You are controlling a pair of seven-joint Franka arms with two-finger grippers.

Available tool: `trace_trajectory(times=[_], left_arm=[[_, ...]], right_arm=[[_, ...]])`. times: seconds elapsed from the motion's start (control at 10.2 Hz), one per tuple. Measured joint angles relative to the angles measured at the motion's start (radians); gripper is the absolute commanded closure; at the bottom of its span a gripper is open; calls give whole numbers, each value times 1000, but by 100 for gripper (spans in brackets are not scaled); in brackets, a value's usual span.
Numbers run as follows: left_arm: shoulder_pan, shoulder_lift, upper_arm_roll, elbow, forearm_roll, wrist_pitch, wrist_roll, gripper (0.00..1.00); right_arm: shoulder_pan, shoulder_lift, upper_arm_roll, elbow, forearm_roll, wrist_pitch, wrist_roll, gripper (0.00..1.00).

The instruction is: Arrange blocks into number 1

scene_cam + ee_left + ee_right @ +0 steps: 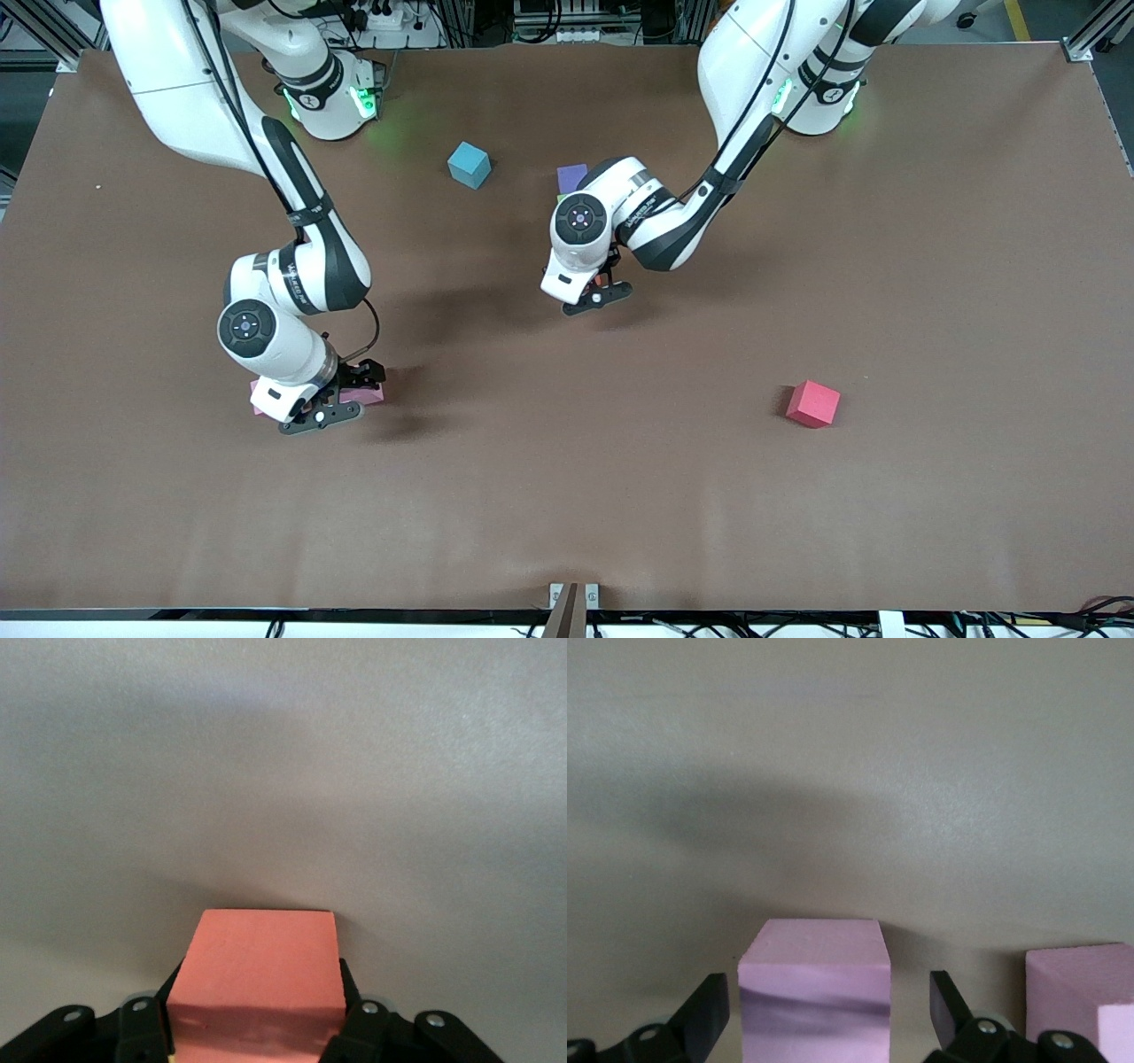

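Blocks lie scattered over the brown worktop point(886, 532). We see the left end effector point(595, 299) low at the centre of the front view, its fingers point(363, 1028) clamped on an orange block point(257, 979), which the left wrist view shows pressed between them. Just above that arm's wrist in the frame, a purple block point(571, 176) peeks out, with a sliver of green at its edge. We find the right end effector point(323, 412) at the lower left of the frame, down at the worktop; its fingers point(700, 1014) stand apart on either side of a light pink block point(815, 988), with a clear gap on each side. A second light pink block point(1081, 992) sits just beside the first in the right wrist view. A blue block point(469, 165) rests in the upper middle of the frame, and a red block point(812, 404) lies alone at the lower right, well apart from the others.
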Motion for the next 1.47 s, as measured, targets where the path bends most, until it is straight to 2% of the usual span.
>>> trace_trajectory(times=[0.1, 0.2, 0.29, 0.39, 0.49, 0.69, 0.88, 1.17, 1.47], left_arm=[[-2, 0, 0, 0, 0, 0, 0, 0], [-4, 0, 0, 0, 0, -1, 0, 0], [-5, 0, 0, 1, 1, -10, 0, 0], [-5, 0, 0, 7, 1, -33, 0, 0], [-4, -4, 2, 16, 6, -56, 0, 0], [7, -25, 10, 27, 34, -67, 0, 0], [62, -69, 16, 42, 36, -70, -1, 0], [190, -135, 21, 51, 36, -78, -32, 0], [344, -202, 23, 61, 37, -82, -66, 0]], right_arm=[[0, 0, 0, -8, 1, 13, 0, 0], [-1, 1, 0, -18, 1, 25, 0, 0], [-1, 1, 0, -24, 1, 31, 0, 7], [-1, 1, 1, -26, 1, 33, 0, 90], [-1, 1, 1, -26, 1, 33, 0, 100], [-1, 1, 2, -28, 6, 42, 0, 100], [-1, 0, 3, -31, 8, 52, 0, 100], [16, -2, 16, -27, 12, 67, 2, 100], [120, -19, 26, 26, 47, 32, 106, 100]])
